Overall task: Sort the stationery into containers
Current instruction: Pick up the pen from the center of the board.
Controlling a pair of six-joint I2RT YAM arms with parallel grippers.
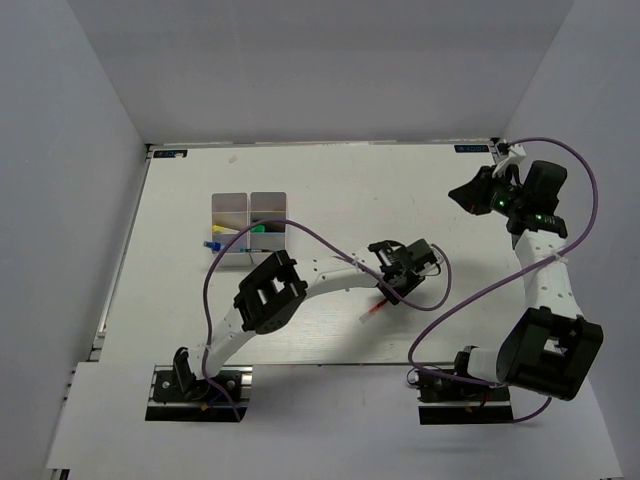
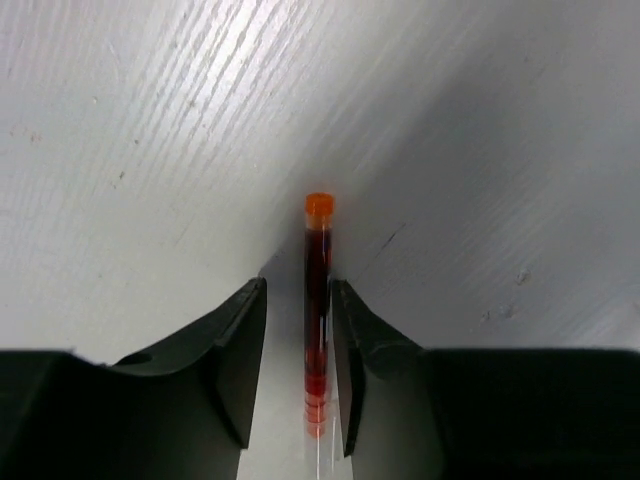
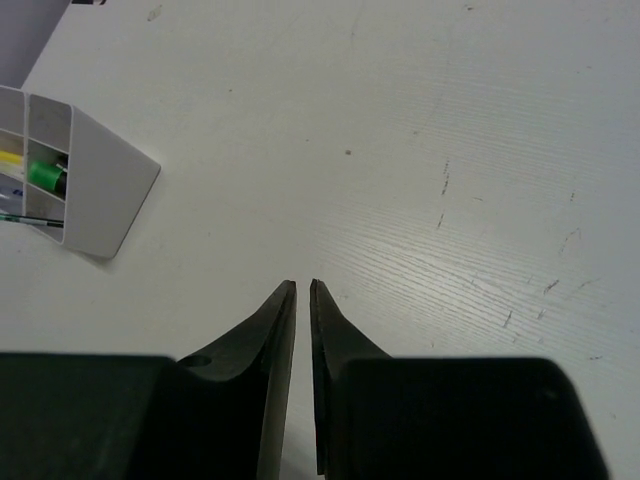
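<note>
my left fingers [image 1: 393,284] are spread low over the worktop [image 1: 330,190], straddling a thin pen [image 2: 318,290] that lies flat between them. its orange-red end points away from me. one finger looks to touch the barrel, and the other stands just off it. my right fingers [image 3: 302,300] hang above bare worktop, pressed almost together and holding nothing. the white tray [image 1: 232,207] sits well apart to the left, with a green highlighter [image 3: 45,172] in one compartment.
</note>
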